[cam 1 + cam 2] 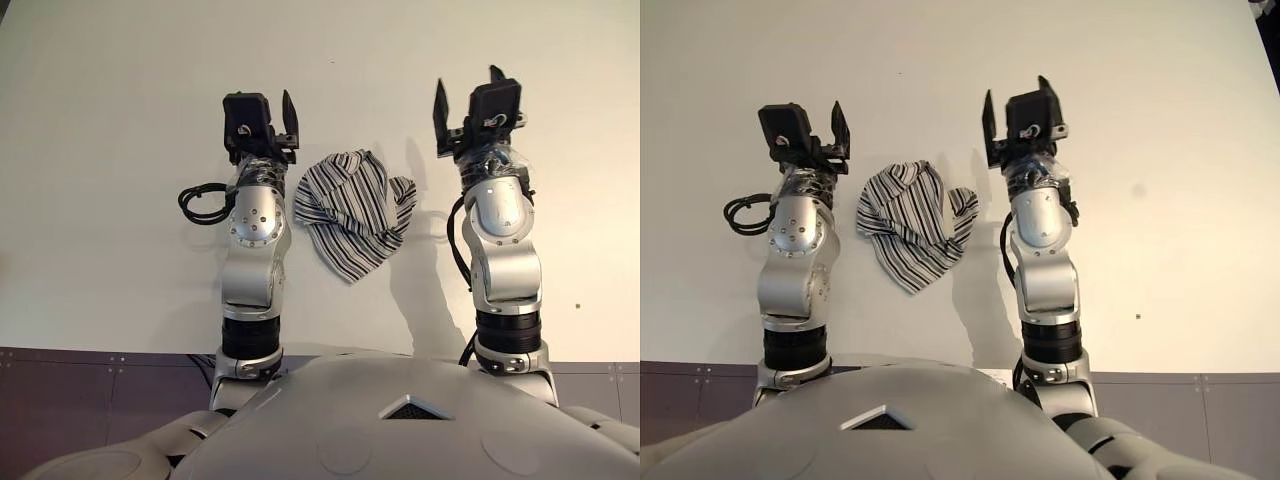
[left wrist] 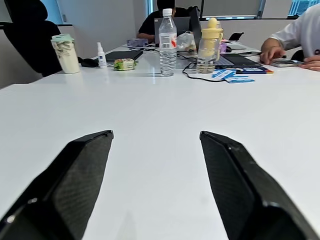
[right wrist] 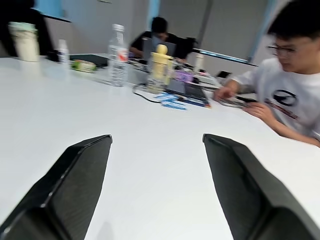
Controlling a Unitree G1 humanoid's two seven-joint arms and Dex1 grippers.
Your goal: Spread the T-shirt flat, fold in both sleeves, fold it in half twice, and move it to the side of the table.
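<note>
While both arms lie stretched forward over the white worktop [image 1: 120, 150], left gripper [image 2: 155, 134]: fingers [image 2: 80, 175] spread wide, released, grasping nothing, bare worktop between them. Right gripper [image 3: 157, 136]: fingers [image 3: 240, 185] likewise wide apart and released, holding nothing. T-shirt [image 1: 355, 210]: black-and-white striped, crumpled in a heap on the worktop between the two forearms, just beside the left one, clear of both sets of fingers. Long axis runs far-to-near; the broad bunched end is away from the robot, the narrow corner pointing toward it.
</note>
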